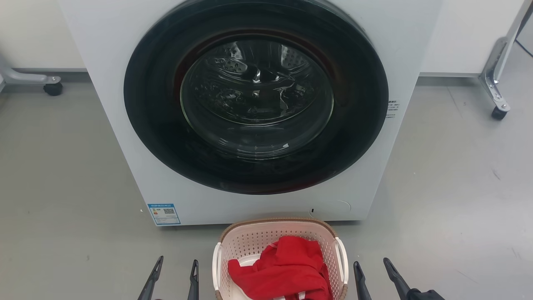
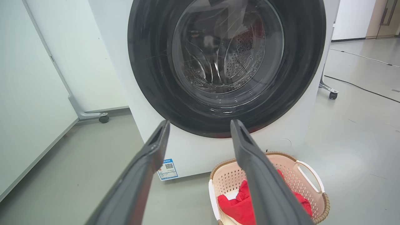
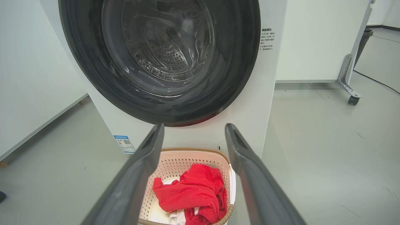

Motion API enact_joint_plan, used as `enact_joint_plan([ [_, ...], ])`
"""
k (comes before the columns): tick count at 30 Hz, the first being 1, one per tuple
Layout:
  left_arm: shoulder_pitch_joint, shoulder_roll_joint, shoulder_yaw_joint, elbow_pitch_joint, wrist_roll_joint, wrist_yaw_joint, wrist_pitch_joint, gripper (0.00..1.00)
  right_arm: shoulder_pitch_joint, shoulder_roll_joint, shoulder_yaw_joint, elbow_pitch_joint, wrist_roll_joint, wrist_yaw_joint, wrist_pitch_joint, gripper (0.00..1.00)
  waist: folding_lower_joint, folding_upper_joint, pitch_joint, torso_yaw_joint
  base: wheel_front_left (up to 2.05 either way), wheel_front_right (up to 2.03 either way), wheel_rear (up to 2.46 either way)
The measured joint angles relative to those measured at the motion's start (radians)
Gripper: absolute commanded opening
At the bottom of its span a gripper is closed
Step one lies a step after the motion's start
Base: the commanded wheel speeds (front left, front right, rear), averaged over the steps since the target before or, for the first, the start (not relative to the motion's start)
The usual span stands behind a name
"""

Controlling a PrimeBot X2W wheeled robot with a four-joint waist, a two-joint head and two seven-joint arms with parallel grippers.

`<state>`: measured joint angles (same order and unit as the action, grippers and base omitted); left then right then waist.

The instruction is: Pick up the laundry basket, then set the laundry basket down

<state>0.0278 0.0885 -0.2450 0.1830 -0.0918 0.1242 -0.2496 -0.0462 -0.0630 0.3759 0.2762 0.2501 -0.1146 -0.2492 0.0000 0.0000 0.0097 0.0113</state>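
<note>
Grey floor runs across the room, and a white front-loading washing machine stands on it with its round glass door shut and a blue energy label low on its front. Pale partition panels on castor feet stand behind it to either side.

The laundry basket sits on the floor just in front of the machine's base, upright, its brown rim level. A red garment lies crumpled inside, with something white beneath it.

In the head view the left end effector is just beside the basket's left handle and the right end effector is near its right handle, so the basket lies between them. Both have their fingers spread apart and hold nothing. Neither touches the basket. The wrist views agree: each pair of fingers frames the machine's lower front, with the basket below, off to the right in the left view and between the fingers in the right, clear of the tips.

By my reading the task has not started in any way that shows — the basket rests wholly on the floor and no handle is gripped. Everything is left to do: bring the end effectors onto the handles or rim, close on them, lift the basket clear, then set it back down. The stance on both sides suggests a two-armed lift is being lined up, but that is a guess.
</note>
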Motion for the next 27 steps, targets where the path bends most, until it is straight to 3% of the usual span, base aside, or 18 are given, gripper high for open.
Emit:
enact_joint_plan([
  [27,0.008,-0.012,0.009,0.015,-0.015,0.000,0.000,1.00,0.019,0.004,-0.020,0.001,0.002,0.011,0.000,1.00,0.0000,0.0000,-0.007,0.003,0.00,0.00,0.00],
])
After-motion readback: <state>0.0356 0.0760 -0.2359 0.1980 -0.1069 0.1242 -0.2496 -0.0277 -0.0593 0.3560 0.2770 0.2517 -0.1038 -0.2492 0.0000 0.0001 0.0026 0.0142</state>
